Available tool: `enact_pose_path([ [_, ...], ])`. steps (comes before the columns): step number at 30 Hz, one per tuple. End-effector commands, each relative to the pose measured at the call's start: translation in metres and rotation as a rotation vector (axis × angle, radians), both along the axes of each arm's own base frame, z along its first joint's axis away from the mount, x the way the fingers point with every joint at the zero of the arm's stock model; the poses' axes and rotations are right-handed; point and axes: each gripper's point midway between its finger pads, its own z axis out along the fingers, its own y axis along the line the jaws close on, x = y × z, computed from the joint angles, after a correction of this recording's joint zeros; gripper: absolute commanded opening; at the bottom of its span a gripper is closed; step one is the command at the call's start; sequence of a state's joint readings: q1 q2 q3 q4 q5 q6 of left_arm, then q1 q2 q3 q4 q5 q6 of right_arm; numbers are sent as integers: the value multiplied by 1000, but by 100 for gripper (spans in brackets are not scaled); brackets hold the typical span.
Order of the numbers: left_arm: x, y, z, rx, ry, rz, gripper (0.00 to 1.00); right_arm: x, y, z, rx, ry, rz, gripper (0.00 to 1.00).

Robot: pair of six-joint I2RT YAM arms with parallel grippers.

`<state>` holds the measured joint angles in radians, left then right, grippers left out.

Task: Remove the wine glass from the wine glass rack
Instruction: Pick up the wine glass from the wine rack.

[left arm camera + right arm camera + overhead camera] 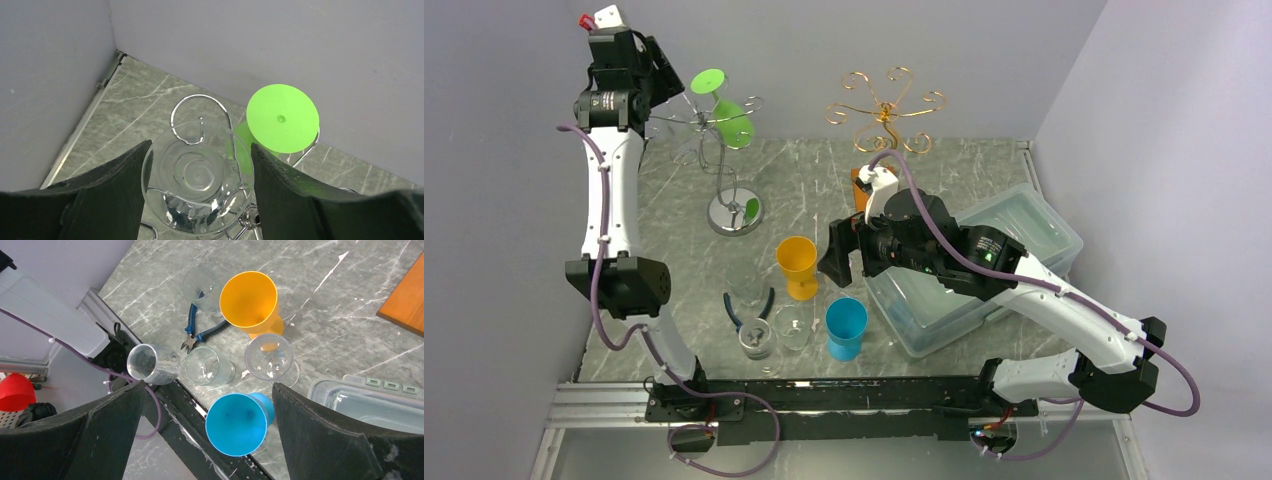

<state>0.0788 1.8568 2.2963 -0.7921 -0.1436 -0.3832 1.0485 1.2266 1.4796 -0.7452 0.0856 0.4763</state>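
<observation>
Left hand (197, 162) is closed on the clear glass (197, 182) hanging foot-up on the rack (186, 102). The step in hand looks like drawing the glass off the rack. Next: move it clear of the rack. Right hand (207, 390) is wide, idle.

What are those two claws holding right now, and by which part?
The right gripper holds nothing, jaws wide apart. The left gripper holds the clear wine glass hanging on the rack, seemingly at its bowl.
</observation>
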Motion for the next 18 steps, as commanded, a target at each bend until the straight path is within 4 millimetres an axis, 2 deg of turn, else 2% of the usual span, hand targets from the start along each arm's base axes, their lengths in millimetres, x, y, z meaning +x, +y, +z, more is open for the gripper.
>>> enact_pose_path([
  [1,-29,8,52,43,-119,53,31,-1,3,22,83,-30,8,100],
  [11,-58,20,68,104,-114,109,31,0,10,26,93,-31,26,100],
  [18,-78,23,90,131,-151,129,31,0,15,33,107,-38,39,100],
])
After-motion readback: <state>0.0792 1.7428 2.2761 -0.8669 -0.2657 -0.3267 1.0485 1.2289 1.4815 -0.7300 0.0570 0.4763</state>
